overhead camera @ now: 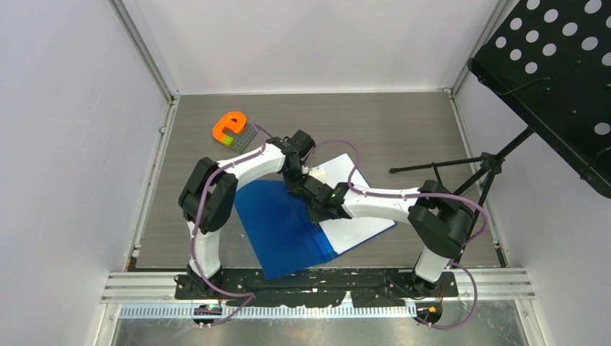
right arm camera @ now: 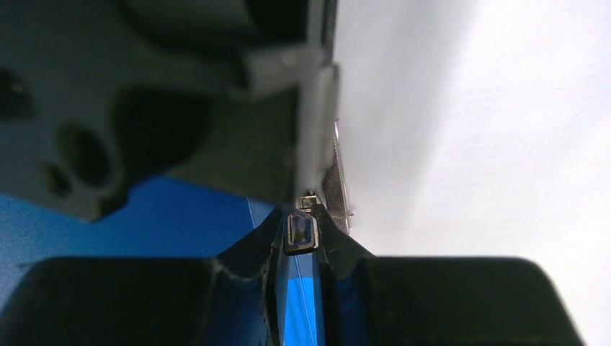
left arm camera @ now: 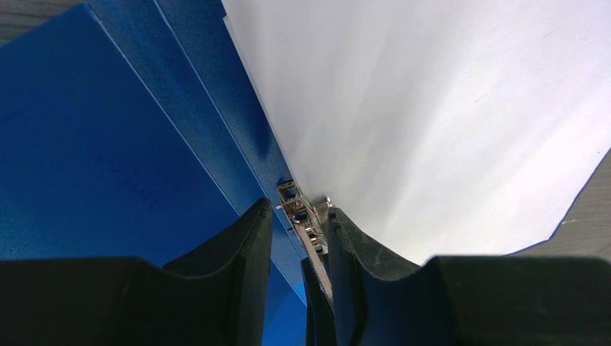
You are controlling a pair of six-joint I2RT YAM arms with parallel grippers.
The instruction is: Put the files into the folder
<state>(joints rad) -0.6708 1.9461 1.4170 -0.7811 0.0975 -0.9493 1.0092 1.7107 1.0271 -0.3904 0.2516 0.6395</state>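
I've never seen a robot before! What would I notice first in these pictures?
Probably the bright blue folder lying open mid-table, with white paper on its right half. Two arms meet over its spine, the right end effector pinching the metal clip. At the back left sits an orange letter e.
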